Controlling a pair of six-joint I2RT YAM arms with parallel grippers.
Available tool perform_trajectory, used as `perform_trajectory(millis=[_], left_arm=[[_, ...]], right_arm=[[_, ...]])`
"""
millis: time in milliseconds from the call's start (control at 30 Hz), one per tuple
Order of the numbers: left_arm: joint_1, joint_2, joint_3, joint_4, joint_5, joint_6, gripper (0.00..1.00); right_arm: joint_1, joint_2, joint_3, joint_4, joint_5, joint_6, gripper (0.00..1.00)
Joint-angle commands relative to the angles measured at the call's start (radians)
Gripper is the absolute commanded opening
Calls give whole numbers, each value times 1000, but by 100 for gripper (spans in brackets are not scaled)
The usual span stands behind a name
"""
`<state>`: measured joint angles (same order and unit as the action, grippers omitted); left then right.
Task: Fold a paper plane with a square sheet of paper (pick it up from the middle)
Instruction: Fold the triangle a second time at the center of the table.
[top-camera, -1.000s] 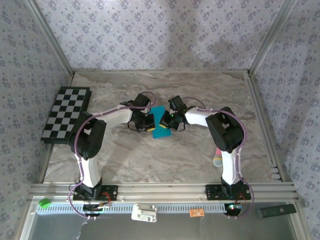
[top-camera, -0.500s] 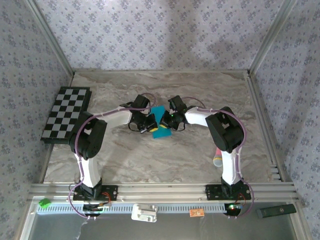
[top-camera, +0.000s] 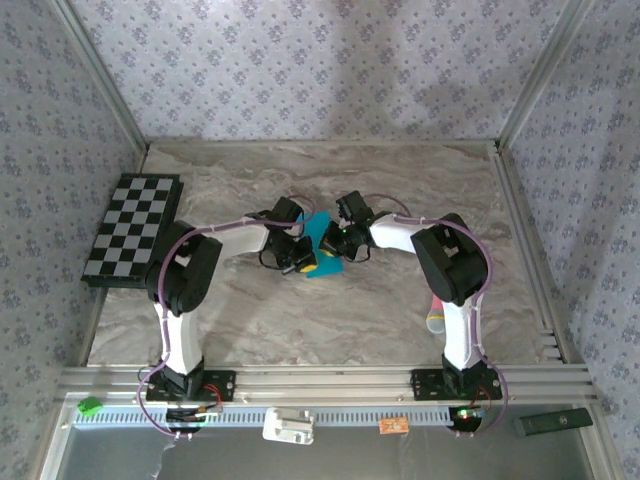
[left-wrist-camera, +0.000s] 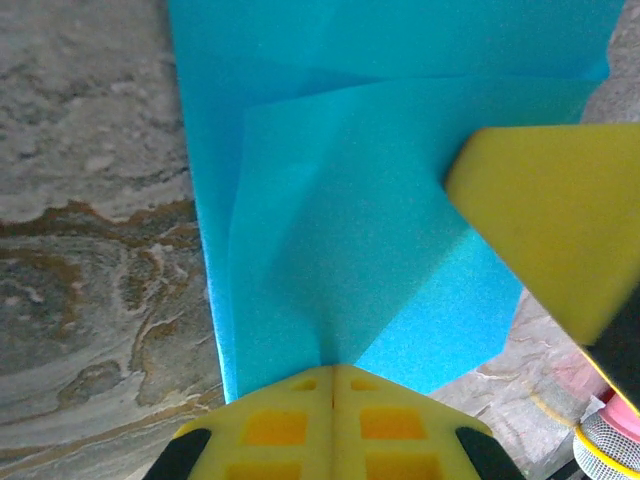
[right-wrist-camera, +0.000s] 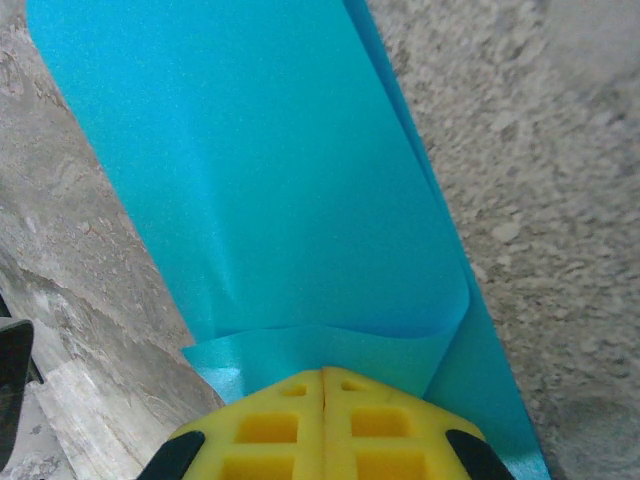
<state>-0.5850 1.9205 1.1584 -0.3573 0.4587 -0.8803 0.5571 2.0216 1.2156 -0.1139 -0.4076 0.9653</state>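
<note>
The square sheet of paper (top-camera: 320, 240) lies mid-table as a narrow teal-blue strip with creased flaps, not a finished paper plane. In the left wrist view the sheet (left-wrist-camera: 330, 200) has a folded flap with a crease that runs down to my left gripper (left-wrist-camera: 333, 372), which is shut, its tips pressed on the flap. My right gripper's yellow finger (left-wrist-camera: 550, 220) rests on that flap's right edge. In the right wrist view my right gripper (right-wrist-camera: 322, 378) is shut, with a curled edge of the sheet (right-wrist-camera: 270, 200) raised just ahead of its tips. From above, the left gripper (top-camera: 301, 259) and right gripper (top-camera: 334, 244) meet over the paper.
A black-and-white checkered board (top-camera: 133, 228) lies at the table's left edge. A pink toy microphone lies beside the right arm's base. Patterned walls close in the back and sides, and the marble table (top-camera: 300, 320) has free room in front of the arms.
My left gripper has slid right and a little nearer over the paper, covering more of it. The right gripper has held still.
</note>
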Motion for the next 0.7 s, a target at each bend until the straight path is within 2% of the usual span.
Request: perform_trajectory(millis=[0, 300, 667], left_arm=[[-3, 13, -20, -21, -17, 23, 4], [-13, 2, -68, -49, -40, 63, 3], [-43, -104, -195, -111, -76, 51, 2]], right_arm=[[6, 86, -31, -140, 87, 3, 4], [4, 93, -33, -151, 93, 0, 4], [1, 101, -31, -154, 108, 5, 4]])
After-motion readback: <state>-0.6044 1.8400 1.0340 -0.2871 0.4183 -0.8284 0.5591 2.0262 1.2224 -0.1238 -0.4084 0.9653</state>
